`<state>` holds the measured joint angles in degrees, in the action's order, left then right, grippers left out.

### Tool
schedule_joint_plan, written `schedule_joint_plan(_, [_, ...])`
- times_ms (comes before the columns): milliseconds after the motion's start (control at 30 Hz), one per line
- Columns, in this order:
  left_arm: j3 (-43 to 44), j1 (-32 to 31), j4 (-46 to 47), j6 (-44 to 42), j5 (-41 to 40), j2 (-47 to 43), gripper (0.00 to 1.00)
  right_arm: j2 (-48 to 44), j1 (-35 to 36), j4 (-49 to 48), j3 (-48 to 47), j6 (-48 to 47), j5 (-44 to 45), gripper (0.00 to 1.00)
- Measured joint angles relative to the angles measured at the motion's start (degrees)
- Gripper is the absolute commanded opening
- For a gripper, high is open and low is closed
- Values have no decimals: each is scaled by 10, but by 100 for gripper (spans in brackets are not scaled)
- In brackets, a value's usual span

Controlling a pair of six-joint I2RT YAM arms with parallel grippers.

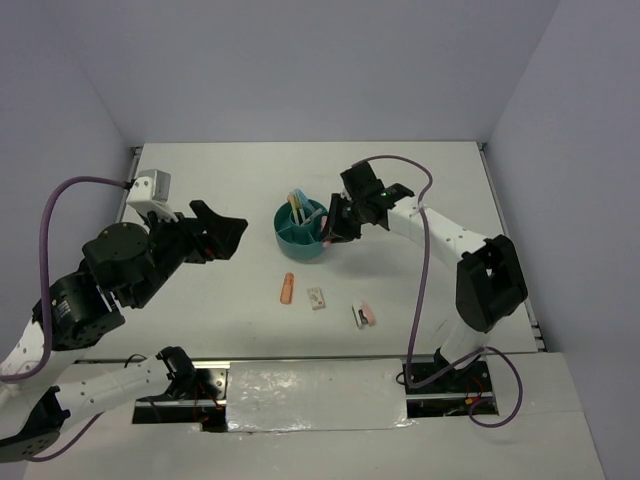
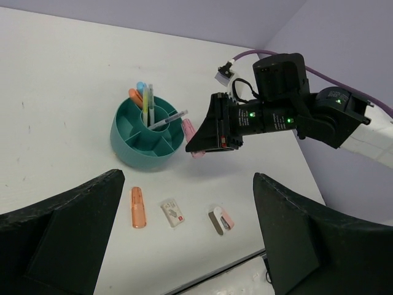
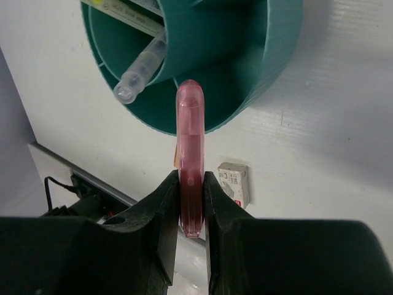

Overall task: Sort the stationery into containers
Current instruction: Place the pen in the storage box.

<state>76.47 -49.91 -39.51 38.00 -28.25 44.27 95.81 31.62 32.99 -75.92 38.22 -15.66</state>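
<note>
The teal organiser bowl [image 1: 300, 250] [image 2: 132, 153] [image 3: 276, 55] stands mid-table. Its central cup holds upright pens and markers [image 1: 297, 205] [image 2: 146, 101] and a clear pen [image 2: 169, 120] [image 3: 141, 67] leaning out. My right gripper [image 1: 335, 228] [image 2: 199, 144] [image 3: 191, 184] is shut on a pink marker [image 2: 190, 130] [image 3: 190, 141], whose tip hangs over the bowl's near rim. An orange marker [image 1: 288, 289] [image 2: 139, 207], a small white piece [image 1: 318, 298] [image 2: 172, 212] [image 3: 234, 183] and a pink-and-white piece [image 1: 362, 315] [image 2: 220, 220] lie on the table in front of the bowl. My left gripper [image 1: 225, 232] [image 2: 187, 184] hovers open, left of the bowl, holding nothing.
Grey walls close the table at the back and both sides. The table's near edge and a metal rail [image 3: 80, 178] run just in front of the loose pieces. The right arm's purple cable [image 1: 425, 260] loops over the table's right side.
</note>
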Motion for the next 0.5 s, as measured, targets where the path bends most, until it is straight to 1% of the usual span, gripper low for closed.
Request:
schedule_joint_plan(167, [-7,0,-3,0,0,0,99,23,0,11,-10,5,0,3])
schedule_joint_plan(267, [-12,0,-4,0,0,0,99,35,0,13,-19,7,-1,9])
schedule_joint_plan(300, [-13,0,-5,0,0,0,99,38,0,13,-21,8,-1,15])
schedule_joint_plan(367, [-15,0,-4,0,0,-1,99,39,0,14,-23,9,-2,21])
schedule_joint_plan(400, [-17,0,-4,0,0,-2,99,40,0,14,-24,10,-2,26])
schedule_joint_plan(500, [-19,0,-7,0,0,-4,99,40,0,15,-30,13,-3,29])
